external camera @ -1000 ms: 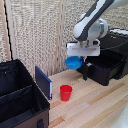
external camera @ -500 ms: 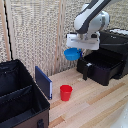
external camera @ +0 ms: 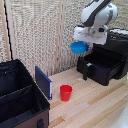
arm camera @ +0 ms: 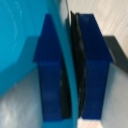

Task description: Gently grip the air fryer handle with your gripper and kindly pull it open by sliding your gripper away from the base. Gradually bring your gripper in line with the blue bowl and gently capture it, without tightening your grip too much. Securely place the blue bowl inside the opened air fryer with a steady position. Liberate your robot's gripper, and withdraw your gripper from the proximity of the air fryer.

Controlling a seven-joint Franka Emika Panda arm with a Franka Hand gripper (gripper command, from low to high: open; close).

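Presently the gripper (external camera: 83, 44) is clamped on the bowl (external camera: 78, 47) rim; bowl airborne. Fryer (external camera: 106, 60) drawer open; cup (external camera: 66, 92) stands on the table (external camera: 95, 107).

The gripper (external camera: 84, 44) fingertips are small and blurred in the exterior view at the blue bowl's right side, so the grip is hard to make out there. In the wrist view the bowl (arm camera: 20, 45) is cut off by the pic edges; only part of the wall and rim shows, very blurred, between the blue pads (arm camera: 50, 75). The air fryer (external camera: 107, 62) is cut by the exterior view's right edge, and its upper part is partly covered by the arm. The air fryer handle (external camera: 85, 71) is dark on dark, its shape hard to tell. The black fabric case (external camera: 17, 95) is cut off at the left and bottom edges. The inside of the red cup (external camera: 66, 92) is too small to judge.
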